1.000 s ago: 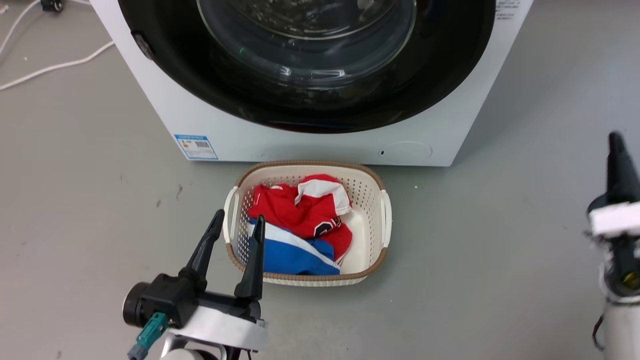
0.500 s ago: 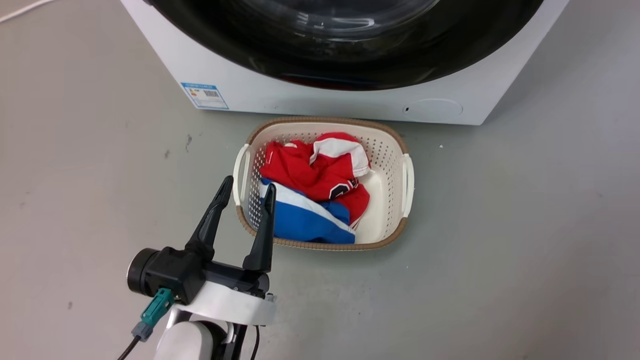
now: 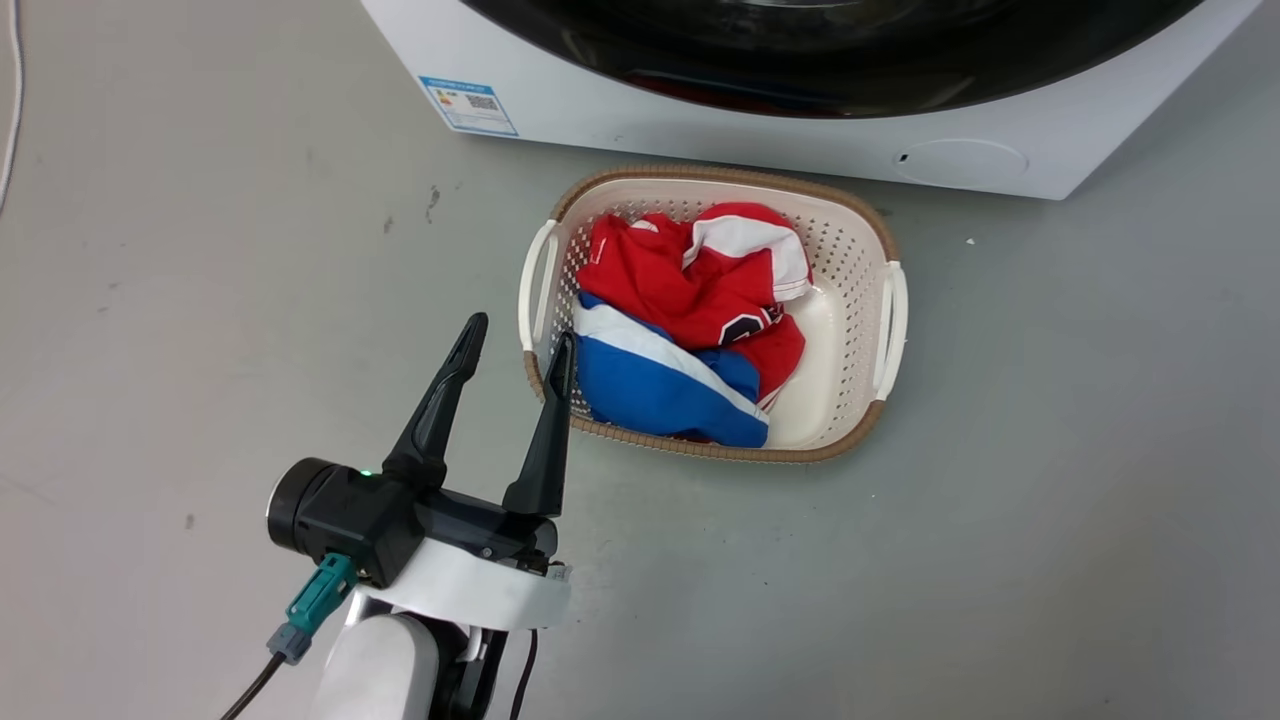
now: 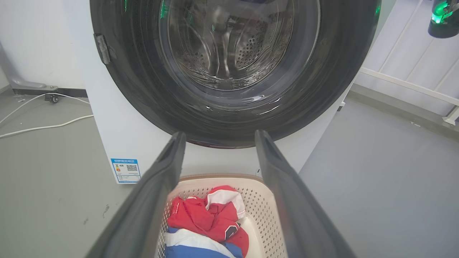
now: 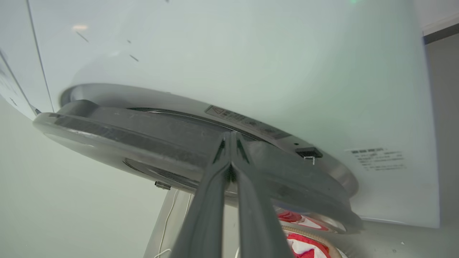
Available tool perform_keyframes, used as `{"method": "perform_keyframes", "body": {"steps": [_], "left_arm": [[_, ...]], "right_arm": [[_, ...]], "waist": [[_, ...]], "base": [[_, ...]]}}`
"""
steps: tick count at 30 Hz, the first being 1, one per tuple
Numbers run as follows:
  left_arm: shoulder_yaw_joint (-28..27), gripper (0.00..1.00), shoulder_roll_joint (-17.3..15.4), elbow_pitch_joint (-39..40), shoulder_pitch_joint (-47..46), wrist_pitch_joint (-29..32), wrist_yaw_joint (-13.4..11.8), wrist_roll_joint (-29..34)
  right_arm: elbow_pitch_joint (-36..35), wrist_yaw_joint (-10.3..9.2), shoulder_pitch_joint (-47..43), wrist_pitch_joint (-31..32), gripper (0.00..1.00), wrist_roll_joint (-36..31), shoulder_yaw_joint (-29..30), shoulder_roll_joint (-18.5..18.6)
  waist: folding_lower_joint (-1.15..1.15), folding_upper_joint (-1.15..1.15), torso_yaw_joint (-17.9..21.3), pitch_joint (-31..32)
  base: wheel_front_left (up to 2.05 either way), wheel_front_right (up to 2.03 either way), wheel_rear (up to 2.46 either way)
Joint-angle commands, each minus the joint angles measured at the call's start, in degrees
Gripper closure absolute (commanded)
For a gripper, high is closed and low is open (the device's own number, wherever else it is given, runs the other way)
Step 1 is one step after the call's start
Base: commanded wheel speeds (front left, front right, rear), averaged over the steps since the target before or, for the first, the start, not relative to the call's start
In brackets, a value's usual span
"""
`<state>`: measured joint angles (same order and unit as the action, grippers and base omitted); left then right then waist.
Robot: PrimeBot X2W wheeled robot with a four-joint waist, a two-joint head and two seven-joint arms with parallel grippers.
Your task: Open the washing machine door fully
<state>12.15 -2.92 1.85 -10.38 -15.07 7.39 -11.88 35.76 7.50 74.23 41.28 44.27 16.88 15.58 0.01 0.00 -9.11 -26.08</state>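
The washing machine (image 3: pixel 760 140) is a white box at the top of the head view, and the glossy black lower rim of the washing machine door (image 3: pixel 800 70) shows there. My left gripper (image 3: pixel 522 330) hangs open over the floor, beside the basket's left edge and well short of the machine. In the left wrist view my left gripper (image 4: pixel 219 133) frames the round door (image 4: pixel 229 71) and its glass centre. In the right wrist view my right gripper (image 5: pixel 229 134) is shut, tips at the door's (image 5: pixel 143 132) dark rim, which stands slightly off the white front (image 5: pixel 251 53).
A cream laundry basket (image 3: pixel 885 300) with red, white and blue clothes (image 3: pixel 690 330) sits on the grey floor right before the machine. White cables (image 4: pixel 43 125) lie on the floor left of it. A white panelled wall (image 4: pixel 412 64) stands to the right.
The head camera has tilted and turned, so machine and basket slid up and right in the picture. My right gripper has left the head view. The left gripper stays open.
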Motion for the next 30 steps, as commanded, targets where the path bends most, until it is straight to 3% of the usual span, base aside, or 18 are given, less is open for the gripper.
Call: {"method": "perform_keyframes", "body": {"steps": [1, 16, 23, 30], "left_arm": [[0.10, 0.00, 0.06, 0.33, -0.75, -0.16, 0.02, -0.27], [1.43, 0.00, 0.07, 0.56, -1.84, -0.16, -0.59, -0.99], [1.49, 0.00, 0.07, 0.36, -1.30, -0.16, -0.85, -0.96], [0.97, 0.00, 0.07, -0.74, 0.06, -0.16, -0.87, -0.74]], "right_arm": [[1.22, -0.02, 1.61, 1.26, 1.00, -1.20, 0.01, 0.56], [7.91, -0.01, 5.63, 9.25, 1.00, -6.55, 3.81, -1.02], [6.02, -0.01, 3.86, 11.88, 1.00, -6.83, 5.19, -1.32], [3.30, -0.01, -1.04, 15.14, 1.00, -6.21, 5.46, -4.05]], "waist": [[-0.01, 0.00, -0.98, -0.78], [-0.01, 0.00, -2.98, -2.20], [-0.01, 0.00, -2.74, -1.69], [-0.01, 0.00, -1.83, 1.36]], "base": [[0.00, 0.00, 0.00], [0.00, 0.00, 0.00], [0.00, 0.00, 0.00], [0.00, 0.00, 0.00]]}}
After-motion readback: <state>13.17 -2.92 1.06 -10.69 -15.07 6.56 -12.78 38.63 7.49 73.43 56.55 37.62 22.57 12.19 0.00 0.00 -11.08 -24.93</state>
